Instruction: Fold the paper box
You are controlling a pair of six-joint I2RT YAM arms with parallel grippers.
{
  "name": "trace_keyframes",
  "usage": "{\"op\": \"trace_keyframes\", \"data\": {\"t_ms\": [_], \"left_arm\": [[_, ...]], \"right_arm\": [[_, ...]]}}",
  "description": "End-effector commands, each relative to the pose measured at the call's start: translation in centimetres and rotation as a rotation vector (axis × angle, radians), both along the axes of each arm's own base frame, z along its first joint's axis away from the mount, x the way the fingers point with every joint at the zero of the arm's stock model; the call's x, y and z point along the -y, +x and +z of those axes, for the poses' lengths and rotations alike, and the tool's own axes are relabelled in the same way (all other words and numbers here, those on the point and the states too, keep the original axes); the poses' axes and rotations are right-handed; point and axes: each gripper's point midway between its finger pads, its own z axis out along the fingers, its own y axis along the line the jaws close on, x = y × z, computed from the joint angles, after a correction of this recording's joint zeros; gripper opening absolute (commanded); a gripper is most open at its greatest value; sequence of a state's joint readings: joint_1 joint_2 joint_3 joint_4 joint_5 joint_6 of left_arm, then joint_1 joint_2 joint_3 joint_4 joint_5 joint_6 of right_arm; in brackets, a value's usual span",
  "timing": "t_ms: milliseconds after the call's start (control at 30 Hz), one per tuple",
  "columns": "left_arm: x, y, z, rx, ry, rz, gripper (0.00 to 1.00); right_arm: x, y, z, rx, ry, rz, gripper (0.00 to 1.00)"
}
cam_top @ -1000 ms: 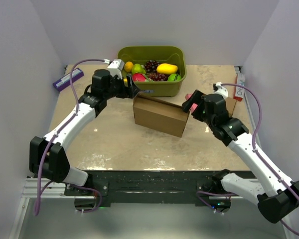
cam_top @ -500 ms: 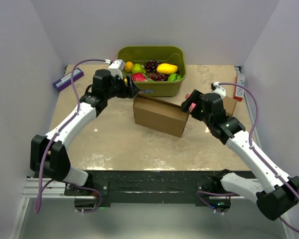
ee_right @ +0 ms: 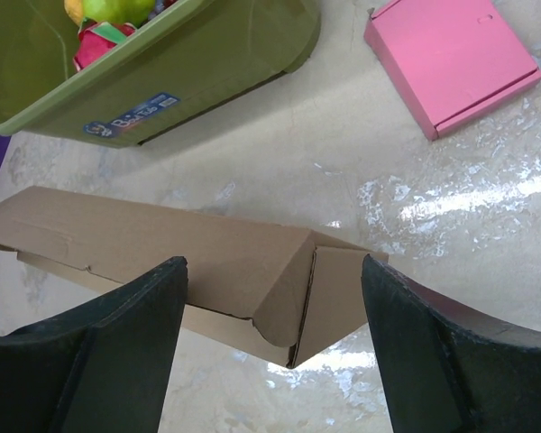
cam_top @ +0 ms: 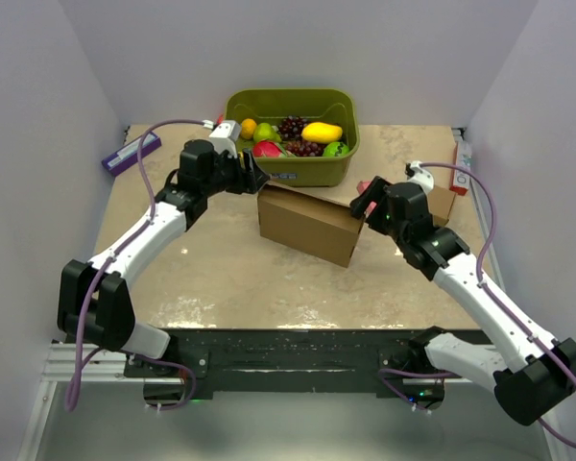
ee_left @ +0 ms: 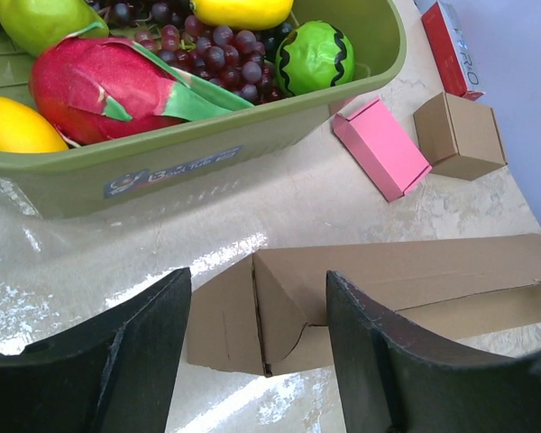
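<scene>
Though raised already into a long walled shell, looks only partly done. Finds paper box [cam_top: 310, 223] mid-table, just in front of green basket [cam_top: 293, 171]. Shows end flaps [ee_right: 335, 290] loose at both ends; leaves tucking those to do. Has left gripper [cam_top: 257, 175] and right gripper [cam_top: 362, 200] spread wide, 1 facing each end, grasping nothing.

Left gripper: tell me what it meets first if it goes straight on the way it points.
Most likely the paper box: its end sits right between the open fingers in the left wrist view, ahead of the left gripper. How far off is hard to judge.
</scene>
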State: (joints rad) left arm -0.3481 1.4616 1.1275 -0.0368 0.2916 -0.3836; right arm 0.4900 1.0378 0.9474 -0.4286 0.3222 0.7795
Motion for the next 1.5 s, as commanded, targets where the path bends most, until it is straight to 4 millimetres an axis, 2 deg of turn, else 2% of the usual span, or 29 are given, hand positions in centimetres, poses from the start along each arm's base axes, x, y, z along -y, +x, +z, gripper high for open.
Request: {"op": "trace_keyframes", "data": {"t_ms": [0, 367, 800, 1233, 1467], "left_arm": [[-1.1, -0.8, -1.9, -0.033, 0.044, 0.024, 0.65], [-1.3, -1.4, -2.7, -0.048, 0.053, 0.025, 0.63], [-0.3, -2.5, -2.4, -0.053, 0.048, -0.023, 0.63], [-0.5, -2.1, -4.2, -0.107, 0.097, -0.023, 0.63], [-0.3, -2.2, -3.4, -0.083, 0.080, -0.034, 0.63]], "right_arm": [[0.5, -0.1, -0.2, 0.007, 0.000, -0.023, 0.77], [0.2, -0.9, -1.1, -0.015, 0.020, -0.005, 0.71], [1.3, -2.8, -1.4, 0.006, 0.032, -0.011, 0.75], [2.0, -3.7, -5.3, -0.062, 0.019, -0.039, 0.73], [2.2, -3.9, -4.9, -0.046, 0.024, -0.046, 0.73]]}}
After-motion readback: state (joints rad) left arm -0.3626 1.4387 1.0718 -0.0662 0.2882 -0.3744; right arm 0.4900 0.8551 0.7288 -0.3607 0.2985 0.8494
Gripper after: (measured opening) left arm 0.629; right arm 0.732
